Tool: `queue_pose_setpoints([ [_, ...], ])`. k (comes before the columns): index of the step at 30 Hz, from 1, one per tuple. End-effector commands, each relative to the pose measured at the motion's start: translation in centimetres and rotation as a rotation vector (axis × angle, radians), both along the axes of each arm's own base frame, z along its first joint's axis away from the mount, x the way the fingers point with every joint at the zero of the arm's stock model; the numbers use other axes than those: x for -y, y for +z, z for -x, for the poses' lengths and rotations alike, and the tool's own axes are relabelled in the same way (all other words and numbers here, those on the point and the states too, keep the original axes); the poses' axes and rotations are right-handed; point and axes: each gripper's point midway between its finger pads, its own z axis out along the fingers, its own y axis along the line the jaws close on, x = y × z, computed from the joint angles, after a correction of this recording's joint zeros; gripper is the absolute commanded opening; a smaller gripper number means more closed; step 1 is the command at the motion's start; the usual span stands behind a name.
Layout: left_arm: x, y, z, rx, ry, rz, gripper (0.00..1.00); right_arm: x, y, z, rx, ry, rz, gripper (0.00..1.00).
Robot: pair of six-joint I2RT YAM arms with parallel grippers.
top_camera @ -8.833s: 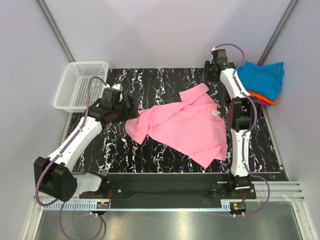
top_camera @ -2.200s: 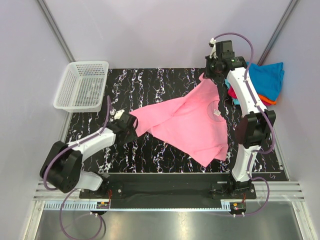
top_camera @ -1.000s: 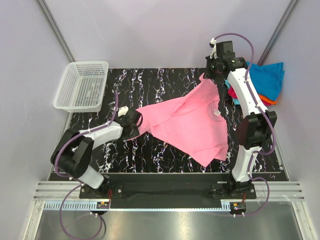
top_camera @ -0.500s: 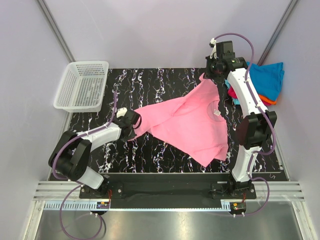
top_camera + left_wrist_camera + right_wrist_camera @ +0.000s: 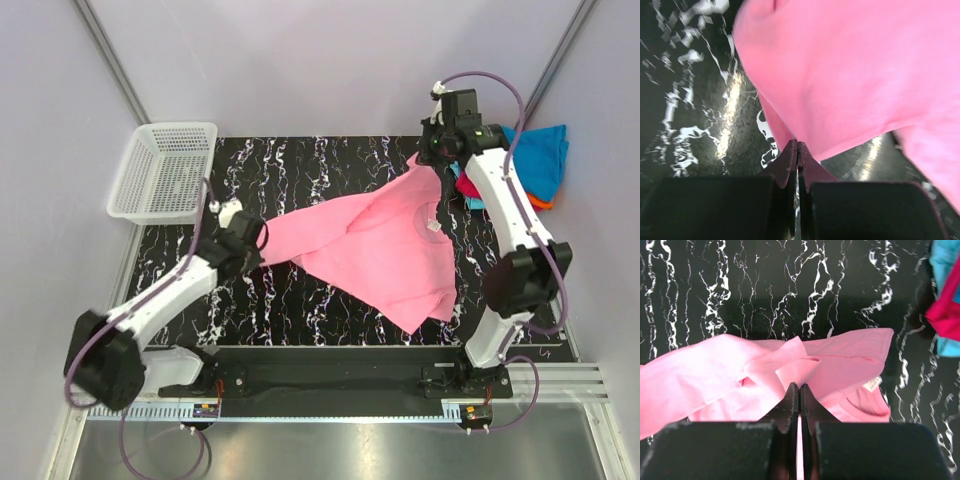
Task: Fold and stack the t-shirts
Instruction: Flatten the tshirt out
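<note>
Spreading looks like the step in hand. The pink t-shirt [image 5: 385, 250] lies across the middle of the black marbled counter [image 5: 310, 165], drawn out between two pinches. The left claw [image 5: 250, 244] is pressed together on the shirt's left end, low over the counter, and its wrist view shows the cloth edge nipped right at the fingertips. The right claw [image 5: 432, 160] is likewise pressed together, pinching a bunched fold at the shirt's far right corner, raised above the surface. The other t-shirts [image 5: 535, 160], teal over orange, sit piled at the counter's far right edge.

Judging from this, the two claws should draw apart evenly until the span between them goes taut, then come down together so the cloth lands flat. The left pinch looks shallow, so a sharp tug could pull the edge free. The near part of the shirt lies skewed, and it will probably need squaring before any fold.
</note>
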Motion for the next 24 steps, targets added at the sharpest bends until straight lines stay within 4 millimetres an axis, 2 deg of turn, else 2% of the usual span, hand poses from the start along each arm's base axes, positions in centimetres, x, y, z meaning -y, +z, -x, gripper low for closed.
queue_pose_setpoints([
  [1, -0.4, 9.2, -1.4, 0.224, -0.013, 0.041, 0.0, 1.9, 8.0, 2.9, 0.197, -0.087, 0.001, 0.0],
  [2, -1.0, 11.5, -0.8, 0.272, -0.013, 0.052, 0.0, 2.2, 8.6, 3.6, 0.21, -0.094, 0.002, 0.0],
  [3, -1.5, 13.1, -0.7, 0.304, -0.019, 0.047, 0.0, 2.7, 10.4, 4.8, 0.247, -0.107, 0.002, 0.0],
  [4, -1.6, 15.9, -0.8, 0.362, -0.019, 0.066, 0.0, 2.9, 11.1, 5.5, 0.259, -0.116, -0.001, 0.0],
  [5, -2.1, 17.6, -0.1, 0.391, -0.02, 0.072, 0.0, 3.2, 11.8, 6.4, 0.263, -0.123, 0.001, 0.0],
  [6, -2.7, 19.0, 0.1, 0.421, -0.013, 0.063, 0.0, 3.6, 13.5, 7.6, 0.301, -0.129, -0.003, 0.0],
  [7, -3.0, 21.4, 0.3, 0.47, -0.009, 0.076, 0.0, 3.9, 14.3, 8.4, 0.316, -0.138, -0.005, 0.0],
  [8, -3.6, 22.7, 1.1, 0.494, -0.004, 0.075, 0.0, 4.3, 15.1, 9.3, 0.329, -0.148, 0.0, 0.0],
  [9, -4.3, 24.0, 1.4, 0.527, 0.008, 0.063, 0.0, 4.9, 17.2, 10.7, 0.385, -0.165, -0.006, 0.0],
  [10, -4.9, 26.0, 1.8, 0.575, 0.018, 0.07, 0.0, 5.3, 18.1, 11.6, 0.41, -0.172, 0.002, 0.0],
  [12, -6.5, 29.4, 2.9, 0.659, 0.049, 0.06, 0.0, 6.3, 21.4, 14.1, 0.503, -0.181, 0.013, 0.0],
  [13, -7.0, 30.5, 3.4, 0.689, 0.059, 0.06, 0.0, 6.6, 22.4, 14.9, 0.534, -0.182, 0.014, 0.0],
  [14, -7.6, 31.7, 3.8, 0.719, 0.074, 0.059, 0.0, 7.0, 24.5, 16.5, 0.593, -0.184, 0.009, 0.0],
  [15, -8.2, 33.5, 4.3, 0.762, 0.085, 0.06, 0.0, 7.1, 25.5, 17.3, 0.623, -0.17, 0.015, 0.0],
  [16, -8.5, 34.5, 4.8, 0.788, 0.092, 0.065, 0.0, 7.2, 26.3, 18.1, 0.645, -0.162, 0.017, 0.0],
  [17, -8.7, 35.3, 5.0, 0.809, 0.096, 0.071, 0.0, 7.2, 28.1, 19.4, 0.697, -0.145, 0.004, 0.0],
  [18, -9.1, 36.9, 5.6, 0.847, 0.101, 0.083, 0.0, 7.2, 28.8, 20.1, 0.718, -0.134, 0.009, 0.0],
  [24, -9.6, 43.0, 7.9, 1.046, 0.048, 0.139, 0.0, 7.8, 33.2, 24.4, 0.865, -0.097, 0.021, 0.0],
])
